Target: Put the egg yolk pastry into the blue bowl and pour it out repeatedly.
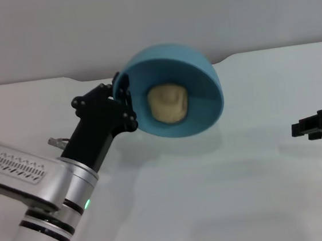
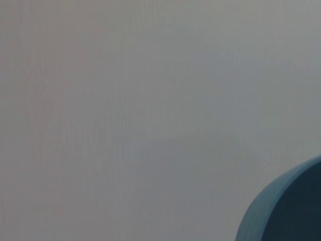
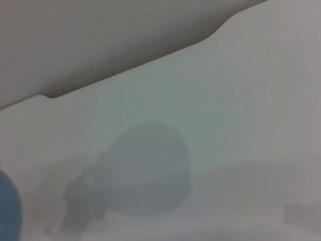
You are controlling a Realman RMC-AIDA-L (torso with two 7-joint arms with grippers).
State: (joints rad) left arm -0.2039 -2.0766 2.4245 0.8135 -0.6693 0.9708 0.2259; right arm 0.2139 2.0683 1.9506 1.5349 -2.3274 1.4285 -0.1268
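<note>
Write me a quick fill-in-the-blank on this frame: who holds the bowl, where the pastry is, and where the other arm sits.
1. The blue bowl is held tilted above the table by the ____ gripper.
2. The egg yolk pastry sits ____ the bowl.
3. The right gripper waits at the head view's ____ edge, apart from the bowl.

Missing words: left; inside; right

A broad, smooth white tabletop (image 1: 227,205) is stretching across the room, its far edge (notched, with rounded steps) running against a pale grey wall (image 1: 150,18). Nothing is lying directly on it; only a soft round shadow (image 3: 145,170) is falling across its matte surface.
</note>
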